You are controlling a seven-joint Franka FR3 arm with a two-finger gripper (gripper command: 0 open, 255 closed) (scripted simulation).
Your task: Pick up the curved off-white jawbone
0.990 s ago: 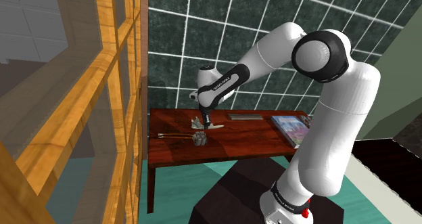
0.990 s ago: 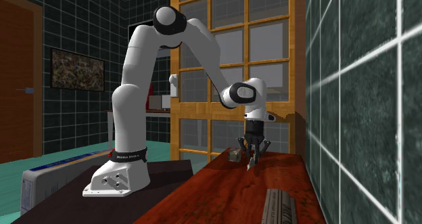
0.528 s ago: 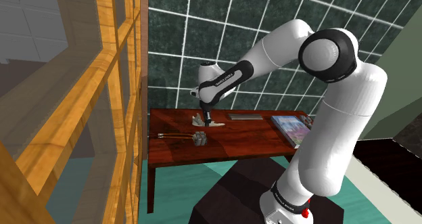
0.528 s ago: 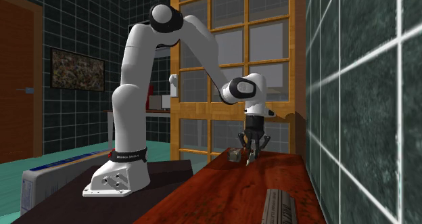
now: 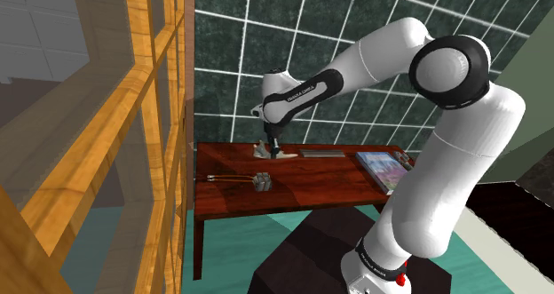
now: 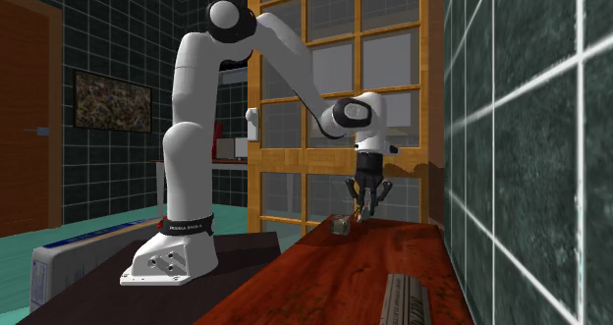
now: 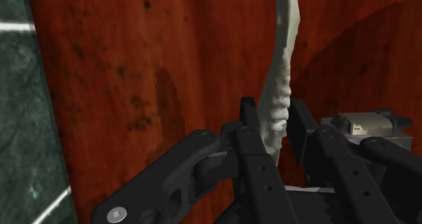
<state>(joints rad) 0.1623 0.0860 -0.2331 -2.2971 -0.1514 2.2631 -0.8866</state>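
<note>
The curved off-white jawbone (image 7: 279, 87) with a row of teeth is clasped between my two black fingers (image 7: 247, 124), and its long end sticks out past them. My gripper (image 7: 274, 131) is shut on it. In the shoulder view the gripper (image 5: 269, 149) hangs a little above the back of the red-brown table (image 5: 302, 193), with the jawbone (image 5: 282, 156) jutting out beside it. From the second exterior view the gripper (image 6: 365, 199) points down and the jawbone (image 6: 361, 214) hangs just over the tabletop.
A small grey block (image 5: 263, 180) and a pair of thin sticks (image 5: 226, 178) lie near the window side. A grey ridged bar (image 5: 321, 153) and a book (image 5: 380, 168) rest further along. A dark tiled wall (image 5: 355, 35) stands close behind; the wooden window frame (image 5: 155, 132) borders the table.
The gripper has risen from the tabletop with the jawbone in it and drifted toward the tiled wall. The arm's elbow has swung higher.
</note>
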